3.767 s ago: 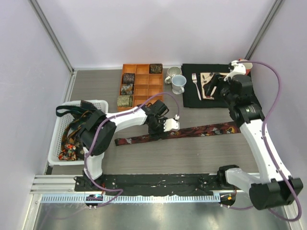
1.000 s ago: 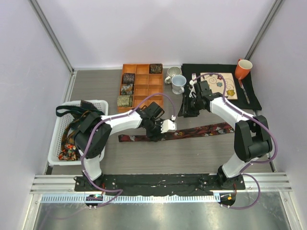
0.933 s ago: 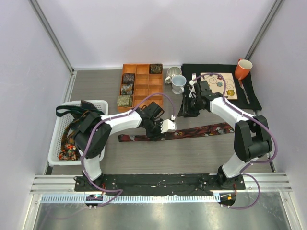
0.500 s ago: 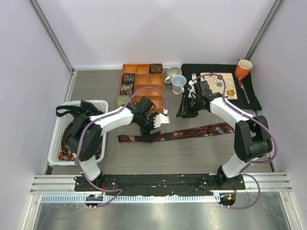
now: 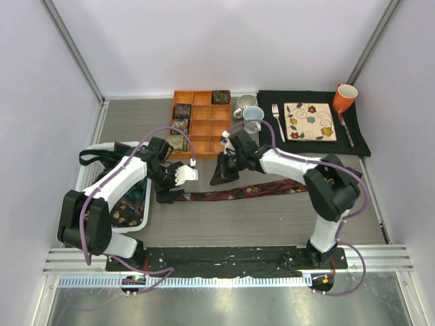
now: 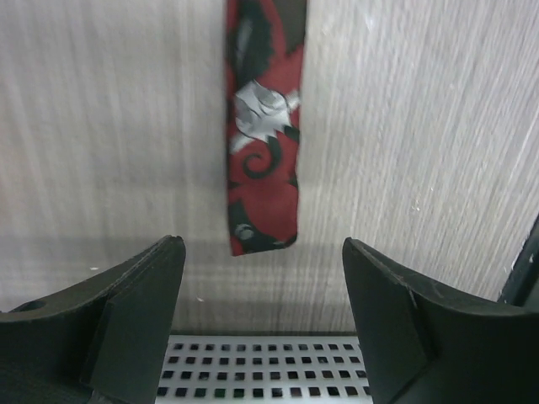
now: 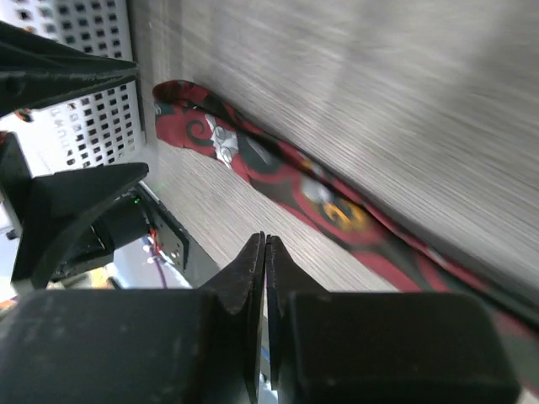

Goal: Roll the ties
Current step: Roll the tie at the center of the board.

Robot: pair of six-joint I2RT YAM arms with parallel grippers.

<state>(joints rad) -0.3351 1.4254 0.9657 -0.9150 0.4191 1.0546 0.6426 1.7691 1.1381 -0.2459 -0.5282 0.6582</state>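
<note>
A maroon patterned tie (image 5: 238, 192) is lying flat and unrolled along the tabletop (image 5: 272, 224), its narrow end near the white basket (image 5: 112, 145). The left pincer (image 6: 261, 252) is being held just above that narrow end, jaws wide apart, nothing between them. The right pincer (image 7: 265, 252) is being held close by the tie's middle stretch, jaws pressed together, gripping nothing. Finished rolls (image 5: 181, 110) are sitting in the orange tray (image 5: 204, 122). A roll is judged to be starting. Next, the narrow end is likely to be pinched and turned over itself, the rest being kept flat.
</note>
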